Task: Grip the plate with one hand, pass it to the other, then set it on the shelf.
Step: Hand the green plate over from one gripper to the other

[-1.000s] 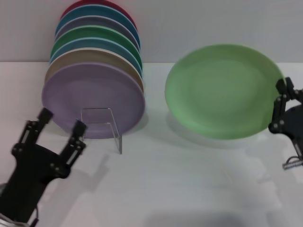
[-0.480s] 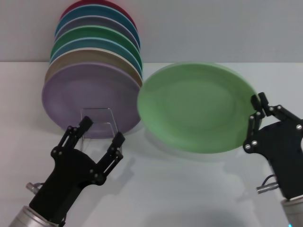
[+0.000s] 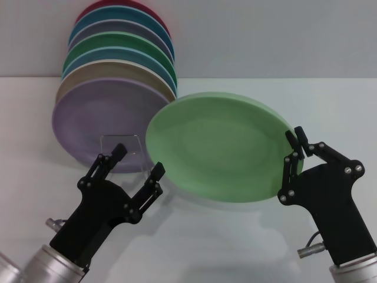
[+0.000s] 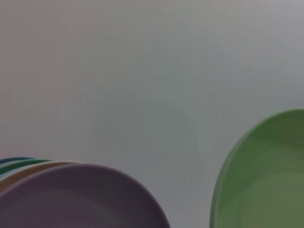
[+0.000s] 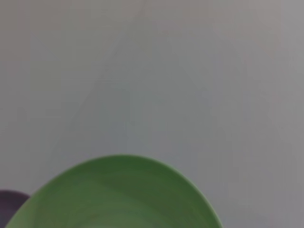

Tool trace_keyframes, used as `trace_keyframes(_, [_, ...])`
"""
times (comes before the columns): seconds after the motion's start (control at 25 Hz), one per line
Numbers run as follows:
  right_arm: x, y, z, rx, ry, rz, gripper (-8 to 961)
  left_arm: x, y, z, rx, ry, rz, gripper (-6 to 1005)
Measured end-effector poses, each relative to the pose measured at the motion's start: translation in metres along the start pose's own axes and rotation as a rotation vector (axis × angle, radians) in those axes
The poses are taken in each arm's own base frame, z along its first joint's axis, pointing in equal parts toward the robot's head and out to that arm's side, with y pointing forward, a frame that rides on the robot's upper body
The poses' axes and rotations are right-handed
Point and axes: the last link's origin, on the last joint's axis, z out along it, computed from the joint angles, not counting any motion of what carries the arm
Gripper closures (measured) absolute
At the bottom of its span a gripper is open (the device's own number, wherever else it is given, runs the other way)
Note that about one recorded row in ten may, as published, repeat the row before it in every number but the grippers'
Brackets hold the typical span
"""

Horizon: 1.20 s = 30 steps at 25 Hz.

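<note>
Right gripper (image 3: 296, 147): fingers pinched on the right rim of the plate (image 3: 221, 153), which hangs tilted above the table (image 3: 247, 247), clear of it. Left gripper (image 3: 136, 162): fingers spread apart, holding nothing, one tip just beside the plate's left edge (contact unclear). Behind the left gripper stands the shelf (image 3: 122, 147), fronting a leaning stack of plates (image 3: 112, 88), lilac plate (image 3: 97, 121) foremost.
</note>
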Motion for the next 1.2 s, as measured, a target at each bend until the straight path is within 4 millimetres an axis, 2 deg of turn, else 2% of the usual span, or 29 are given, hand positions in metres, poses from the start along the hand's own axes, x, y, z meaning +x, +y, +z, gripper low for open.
trace_keyframes(0.56, [0.003,0.006,-0.001,-0.038,0.019,-0.013,933,-0.005,-0.006,0.016,-0.001,-0.046,-0.001,197])
trace_keyframes(0.96, [0.004,0.006,-0.002,-0.041,0.021,-0.017,933,-0.006,-0.006,0.018,-0.006,-0.055,0.001,216])
trace_keyframes(1.2, [0.004,0.006,-0.001,-0.042,0.020,-0.018,933,-0.006,-0.006,0.018,-0.007,-0.057,0.002,518])
